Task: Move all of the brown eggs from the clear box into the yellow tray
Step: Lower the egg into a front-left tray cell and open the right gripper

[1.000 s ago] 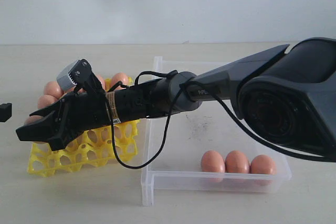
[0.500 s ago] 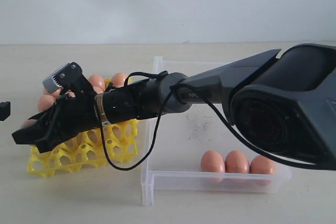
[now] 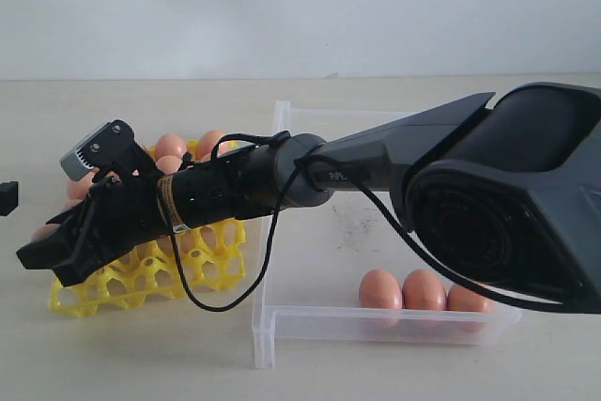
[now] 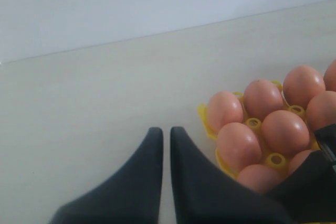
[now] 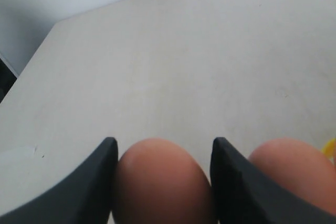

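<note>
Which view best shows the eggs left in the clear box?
Exterior view: three brown eggs lie in a row along the clear box's front wall. Neither wrist view shows the box: left sees eggs in the yellow tray, right one egg between its fingers.

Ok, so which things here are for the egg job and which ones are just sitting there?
For the job: three brown eggs in the clear box; eggs already in the yellow tray; right gripper, closed on one egg.
Just there: left gripper, shut and empty; table; wall.
</note>
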